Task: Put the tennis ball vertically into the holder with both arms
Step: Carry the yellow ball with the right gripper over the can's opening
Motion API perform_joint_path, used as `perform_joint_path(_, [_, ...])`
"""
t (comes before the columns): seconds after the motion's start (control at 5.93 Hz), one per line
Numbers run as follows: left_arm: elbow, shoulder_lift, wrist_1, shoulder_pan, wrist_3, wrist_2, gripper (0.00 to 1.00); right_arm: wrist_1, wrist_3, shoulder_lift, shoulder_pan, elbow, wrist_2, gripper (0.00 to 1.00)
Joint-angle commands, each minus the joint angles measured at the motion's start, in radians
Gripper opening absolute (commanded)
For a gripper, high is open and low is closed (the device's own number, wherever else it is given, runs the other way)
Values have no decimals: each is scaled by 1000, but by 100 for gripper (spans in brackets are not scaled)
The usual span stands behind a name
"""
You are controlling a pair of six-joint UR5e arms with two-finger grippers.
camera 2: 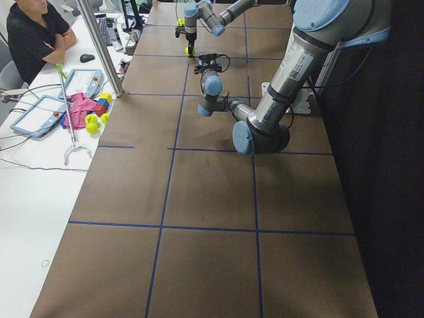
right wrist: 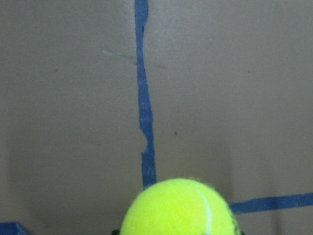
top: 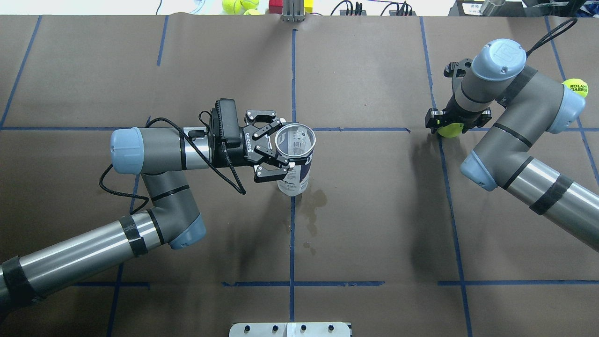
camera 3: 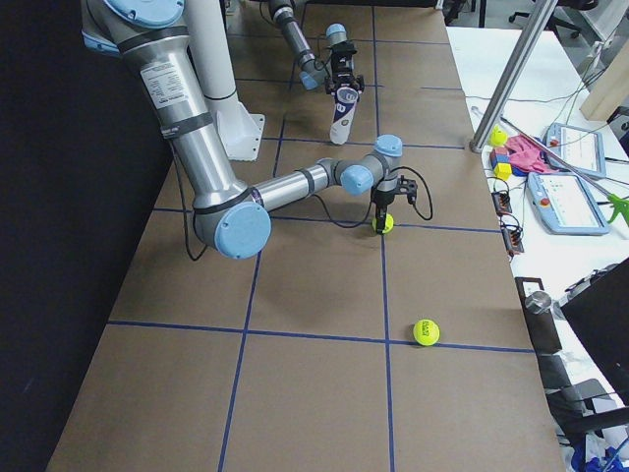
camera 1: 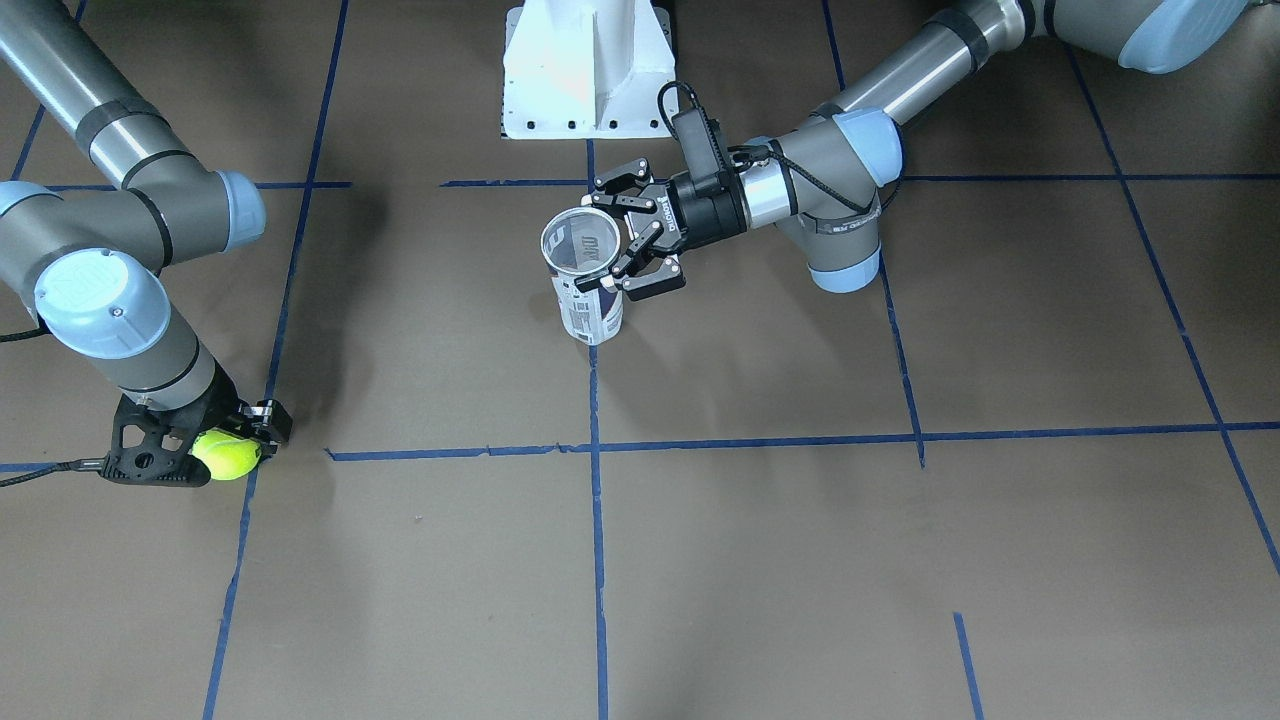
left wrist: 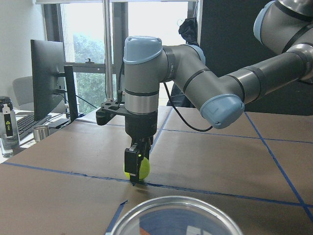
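Note:
The holder [top: 295, 180], a clear can with a navy-and-white label, is held upright above the table's middle with its open silver rim [left wrist: 173, 208] facing up. My left gripper [top: 281, 145] reaches in from the side and is shut on the holder just below the rim. Far to the robot's right, the tennis ball [top: 450, 130] sits at table level on a blue tape line. My right gripper [camera 1: 225, 450] points straight down and is closing on the tennis ball [camera 1: 228, 455]. The left wrist view shows that ball [left wrist: 137, 168] between the black fingers.
A second tennis ball [top: 575, 87] with dark print lies behind the right arm's elbow. The white robot base [camera 1: 585, 70] stands behind the holder. More balls [top: 234, 5] and blocks lie beyond the table's far edge. A person [camera 2: 33, 36] sits at the side desk.

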Motion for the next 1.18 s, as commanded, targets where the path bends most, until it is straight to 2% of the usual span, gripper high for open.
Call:
perform_joint_path(0.0, [0, 13, -12, 0, 0, 0, 73, -19, 5, 29, 46, 48, 24, 4])
perform_joint_path(0.17, [0, 14, -12, 0, 1, 2, 73, -145, 25, 31, 83, 196, 79, 4])
perform_joint_path(0.34, [2, 16, -12, 3, 1, 2, 73, -271, 118, 78, 81, 346, 94, 4])
perform_joint_path(0.51, [2, 10, -12, 9, 0, 9, 73, -316, 290, 171, 64, 414, 130, 5])
perform_joint_path(0.67, [2, 7, -12, 27, -1, 37, 73, -320, 379, 230, 39, 448, 147, 5])
perform_joint_path(1.01, [2, 5, -12, 35, -1, 44, 74, -321, 497, 304, -38, 455, 137, 10])
